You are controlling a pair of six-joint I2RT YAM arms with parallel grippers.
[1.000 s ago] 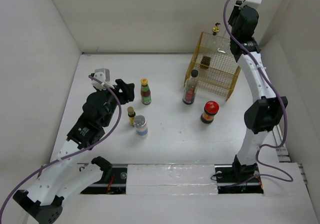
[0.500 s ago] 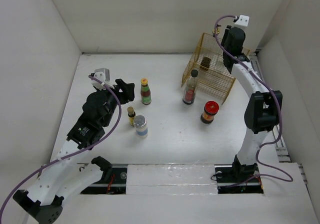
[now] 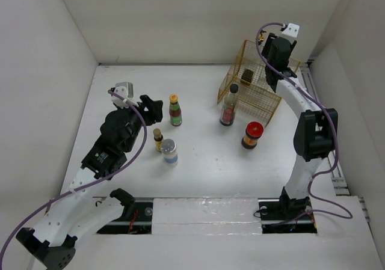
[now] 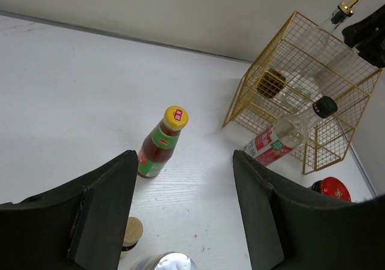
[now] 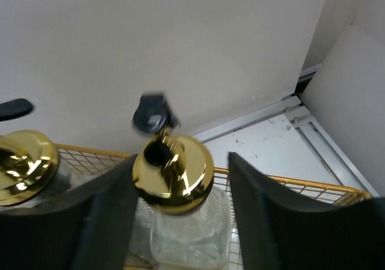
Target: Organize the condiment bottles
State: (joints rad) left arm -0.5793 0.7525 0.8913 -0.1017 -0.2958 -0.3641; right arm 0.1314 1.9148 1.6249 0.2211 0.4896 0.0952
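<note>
R claw (image 5: 180,234) opening around clear cruet (image 5: 173,171) at back rim of yellow wire basket (image 3: 252,85), far right. L claw (image 4: 183,162) apart, empty, facing yellow-capped sauce bottle (image 4: 161,142) mid-table.

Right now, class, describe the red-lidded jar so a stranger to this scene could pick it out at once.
Find the yellow wire basket at the far right of the table. Two containers stand just in front of it, towards the arms; the red-lidded jar is the right-hand one. It is squat with a wide red lid, unlike the tall black-capped bottle beside it.
</note>
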